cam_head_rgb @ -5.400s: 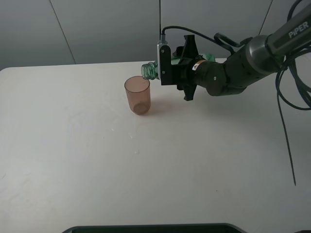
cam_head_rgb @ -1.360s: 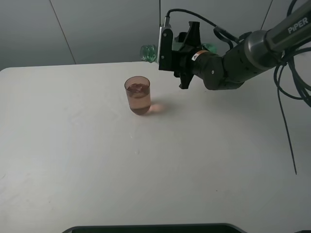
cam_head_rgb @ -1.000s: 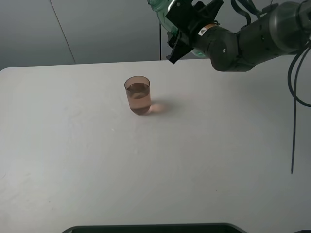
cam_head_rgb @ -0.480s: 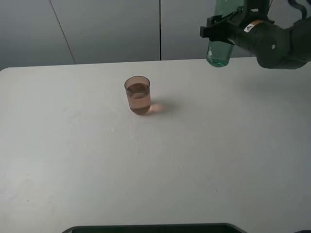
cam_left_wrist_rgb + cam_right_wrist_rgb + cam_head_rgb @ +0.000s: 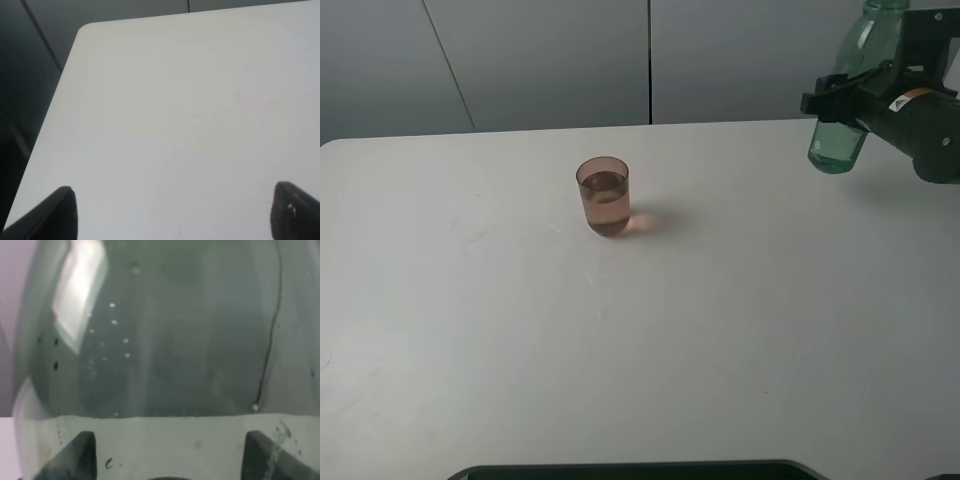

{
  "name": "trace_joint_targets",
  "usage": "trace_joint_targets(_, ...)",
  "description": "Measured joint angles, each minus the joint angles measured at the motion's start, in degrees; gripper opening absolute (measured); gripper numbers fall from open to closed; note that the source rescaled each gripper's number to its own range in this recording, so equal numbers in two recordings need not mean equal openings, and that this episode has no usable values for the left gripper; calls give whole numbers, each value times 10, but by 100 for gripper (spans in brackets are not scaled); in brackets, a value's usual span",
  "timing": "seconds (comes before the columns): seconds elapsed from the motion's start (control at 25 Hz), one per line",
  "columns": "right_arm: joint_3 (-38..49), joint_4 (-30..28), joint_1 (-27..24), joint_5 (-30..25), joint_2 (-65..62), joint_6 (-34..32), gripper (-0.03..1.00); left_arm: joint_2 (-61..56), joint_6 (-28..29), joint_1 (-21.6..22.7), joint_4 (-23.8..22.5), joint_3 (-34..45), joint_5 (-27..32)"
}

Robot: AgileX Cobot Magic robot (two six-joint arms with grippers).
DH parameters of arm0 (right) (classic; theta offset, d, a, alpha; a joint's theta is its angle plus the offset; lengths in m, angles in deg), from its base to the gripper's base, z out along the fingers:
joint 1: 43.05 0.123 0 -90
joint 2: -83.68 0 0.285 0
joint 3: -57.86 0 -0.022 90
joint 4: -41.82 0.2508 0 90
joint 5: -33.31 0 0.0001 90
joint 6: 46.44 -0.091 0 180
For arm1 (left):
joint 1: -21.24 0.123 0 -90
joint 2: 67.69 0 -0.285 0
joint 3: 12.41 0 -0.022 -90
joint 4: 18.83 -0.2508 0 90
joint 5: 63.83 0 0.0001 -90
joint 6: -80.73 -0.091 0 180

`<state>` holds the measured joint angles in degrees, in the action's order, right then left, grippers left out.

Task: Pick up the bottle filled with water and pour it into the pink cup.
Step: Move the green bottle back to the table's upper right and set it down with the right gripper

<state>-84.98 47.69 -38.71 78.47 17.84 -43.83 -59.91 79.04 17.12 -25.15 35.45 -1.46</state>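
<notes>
Right gripper (image 5: pixel 847 100) was clamped tight round the bottle (image 5: pixel 837 148), holding it roughly upright over the far right of the table (image 5: pixel 720 330), well apart from the pink cup (image 5: pixel 604 197). It looked light, thin and probably slippery, so a mid-body grip seemed right.

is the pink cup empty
No, the pink cup on the table shows liquid filling most of it.

pink cup (image 5: pixel 603 195) mid-table (image 5: pixel 720 330), bottle (image 5: pixel 847 95) far right, raised
</notes>
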Motion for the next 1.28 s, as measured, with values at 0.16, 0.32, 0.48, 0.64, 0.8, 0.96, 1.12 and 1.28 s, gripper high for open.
trace_joint_targets(0.16, 16, -8, -29, 50, 29, -4, 0, 0, 0, 0, 0, 0, 0)
trace_joint_targets(0.32, 20, -9, -43, 76, 58, -6, 0, 0, 0, 0, 0, 0, 0)
trace_joint_targets(0.48, 20, -14, -45, 106, 95, -21, 0, 0, 0, 0, 0, 0, 0)
trace_joint_targets(0.64, 20, -21, -45, 129, 115, -26, 0, 0, 0, 0, 0, 0, 0)
trace_joint_targets(0.8, 20, -22, -45, 138, 119, -29, 0, 0, 0, 0, 0, 0, 0)
trace_joint_targets(0.96, 20, -22, -45, 139, 120, -29, 0, 0, 0, 0, 0, 0, 0)
trace_joint_targets(1.12, 20, -24, -45, 147, 120, -29, 64, 0, 0, 0, 0, 0, 0)
trace_joint_targets(1.28, 20, -24, -43, 146, 118, -29, 99, 0, 0, 0, 0, 0, 0)
